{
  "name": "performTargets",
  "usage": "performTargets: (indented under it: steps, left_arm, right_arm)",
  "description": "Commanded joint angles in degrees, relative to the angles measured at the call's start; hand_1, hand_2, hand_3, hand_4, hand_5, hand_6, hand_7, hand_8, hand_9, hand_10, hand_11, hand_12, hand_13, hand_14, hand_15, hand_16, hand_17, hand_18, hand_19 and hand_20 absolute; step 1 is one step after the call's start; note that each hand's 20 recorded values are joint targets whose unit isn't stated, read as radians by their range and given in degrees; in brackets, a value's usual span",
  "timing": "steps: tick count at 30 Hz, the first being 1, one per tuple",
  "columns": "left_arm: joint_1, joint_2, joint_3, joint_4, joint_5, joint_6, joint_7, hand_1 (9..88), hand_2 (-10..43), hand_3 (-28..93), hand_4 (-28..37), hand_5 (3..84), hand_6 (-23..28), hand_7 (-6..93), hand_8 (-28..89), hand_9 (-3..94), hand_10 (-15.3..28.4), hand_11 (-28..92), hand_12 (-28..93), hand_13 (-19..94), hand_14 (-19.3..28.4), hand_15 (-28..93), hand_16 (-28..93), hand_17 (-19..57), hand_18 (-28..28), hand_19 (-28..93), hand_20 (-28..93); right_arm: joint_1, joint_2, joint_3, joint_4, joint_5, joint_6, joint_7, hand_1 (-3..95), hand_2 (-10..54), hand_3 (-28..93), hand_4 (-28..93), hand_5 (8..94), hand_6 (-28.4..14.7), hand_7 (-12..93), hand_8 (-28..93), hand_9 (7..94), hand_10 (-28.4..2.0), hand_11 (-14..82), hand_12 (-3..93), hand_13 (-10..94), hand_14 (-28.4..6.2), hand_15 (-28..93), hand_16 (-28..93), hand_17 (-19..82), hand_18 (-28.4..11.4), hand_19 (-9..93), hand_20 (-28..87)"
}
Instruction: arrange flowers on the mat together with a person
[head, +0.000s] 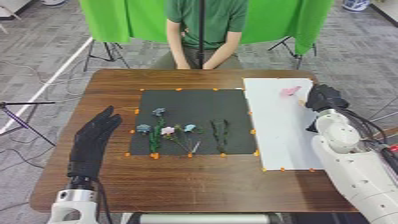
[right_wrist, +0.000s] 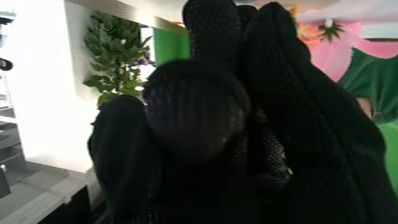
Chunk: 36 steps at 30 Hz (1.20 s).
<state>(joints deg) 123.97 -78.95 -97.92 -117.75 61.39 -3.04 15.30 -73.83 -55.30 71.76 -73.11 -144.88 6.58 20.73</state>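
Observation:
The right hand (head: 327, 97) is over the far right of the white sheet (head: 277, 135), curled round the pink flower (head: 290, 91), whose head juts out to the left. In the right wrist view the glove of the right hand (right_wrist: 226, 135) hides most of the stem, and the pink flower (right_wrist: 329, 57) shows beyond the fingers. The left hand (head: 95, 142) stays left of the black mat (head: 191, 105) with straight fingers. On the mat lie blue flowers (head: 143, 128), a pale pink flower (head: 168, 130) and green stems (head: 220, 135).
A person sits at the table's far side (head: 204, 70), hands low at the edge, away from the flowers. Orange tape pieces (head: 155, 156) line both mats. Bare wood (head: 187, 187) lies between the mats and the robot.

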Motion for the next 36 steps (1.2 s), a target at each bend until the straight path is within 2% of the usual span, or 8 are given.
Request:
performTargets:
  steps: [1, 5, 7, 9, 14, 22, 34, 36]
  left_arm:
    - [0.7, -0.45, -0.28, 0.17, -0.26, -0.16, 0.00, 23.7, -2.0, 67, -24.7, 44.1, 2.8, 7.7, -6, 44.0, 12.4, 11, 12, 33, 14.0, 9, 0, 6.0, 9.3, 2, 16]
    - [0.7, -0.54, -0.22, 0.18, -0.13, -0.18, -0.04, 23.6, -2.0, 67, -24.7, 44.1, 2.8, 7.6, -6, 44.0, 12.4, 11, 12, 33, 14.0, 9, 0, 6.0, 9.3, 2, 16]
    - [0.7, -0.47, -0.27, 0.12, -0.13, -0.16, -0.05, 23.6, -2.1, 67, -24.6, 44.1, 2.8, 7.7, -6, 44.0, 12.4, 11, 12, 33, 14.0, 9, 0, 6.0, 9.3, 2, 16]
    - [0.6, -0.51, -0.34, 0.19, -0.10, -0.27, -0.06, 23.6, -2.0, 67, -24.7, 44.1, 2.8, 7.7, -6, 43.9, 12.4, 11, 12, 33, 14.1, 9, 0, 6.0, 9.3, 2, 16]
    - [0.8, -0.43, -0.36, 0.05, -0.11, -0.10, -0.08, 23.5, -2.3, 67, -24.6, 44.1, 2.9, 7.6, -6, 44.0, 12.4, 11, 12, 33, 14.0, 9, 0, 6.0, 9.3, 2, 16]
    - [0.6, -0.47, -0.31, 0.13, -0.10, -0.20, -0.11, 23.5, -2.4, 67, -24.6, 44.2, 2.9, 7.6, -6, 44.0, 12.4, 11, 12, 33, 14.1, 9, 0, 5.9, 9.3, 2, 16]
    - [0.2, -0.37, -0.33, 0.36, -0.13, -0.48, -0.39, 23.6, -2.6, 67, -24.6, 44.1, 2.9, 7.7, -6, 43.9, 12.3, 11, 12, 33, 13.9, 9, 0, 5.9, 9.3, 2, 16]
    - [0.3, -0.39, -0.46, 0.34, -0.15, -0.48, -0.39, 23.6, -2.6, 67, -24.6, 44.1, 2.9, 7.6, -6, 43.9, 12.3, 11, 12, 33, 13.9, 9, 0, 5.9, 9.3, 2, 16]
  right_arm:
    - [0.1, 1.3, -1.5, -2.4, 1.0, -2.3, 1.0, 59.0, -9.5, 60, -21, 84.0, 3.3, 17, 3, 93.7, -8.0, 22.8, 23.1, 94, -0.3, 60, 15, 72, -8.4, 93, 34]
    - [2.0, 1.7, -1.2, -6.6, 2.0, -17.0, 5.7, 49.4, -9.5, 62, -18, 78.2, 1.7, 17, 3, 90.6, -9.6, 18.3, 22.0, 94, -1.0, 55, 17, 70, -8.7, 93, 34]
    - [2.9, 1.7, -1.8, -7.4, 2.5, -19.6, 7.5, 39.2, -9.5, 68, -17, 68.7, 0.4, 16, -9, 82.8, -11.1, 17.2, 17.8, 94, -1.6, 50, 19, 67, -8.6, 93, 33]
    - [3.3, 1.9, -2.4, -8.1, 2.9, -20.2, 8.8, 34.8, -9.5, 69, -17, 61.7, -2.1, 14, -10, 76.0, -12.9, 14.1, 15.9, 94, -1.9, 47, 20, 66, -8.6, 93, 33]
    - [4.8, 1.2, -3.8, -8.3, 3.7, -23.3, 11.2, 32.0, -9.5, 66, -18, 56.6, -5.5, 10, -8, 70.9, -15.6, 10.3, 13.6, 94, -2.1, 46, 21, 66, -8.3, 93, 32]
    - [6.1, -0.3, -6.1, -6.0, 1.9, -19.6, 9.6, 33.5, -9.5, 63, -17, 54.3, -6.8, 9, -7, 68.6, -16.7, 9.1, 12.0, 94, -2.2, 46, 22, 66, -7.8, 93, 31]
    - [5.4, -2.2, -8.4, -0.6, -1.8, -12.5, 8.8, 49.1, -9.5, 66, -22, 64.8, 0.1, 15, -11, 80.7, -12.8, 12.3, 11.6, 94, -0.9, 56, 17, 71, -7.1, 93, 35]
    - [5.2, -2.1, -8.6, -0.2, -1.7, -10.3, 8.4, 54.8, -9.5, 60, -21, 67.8, 0.8, 15, -10, 84.8, -11.0, 8.9, 16.6, 94, -0.5, 57, 16, 71, -7.1, 93, 36]
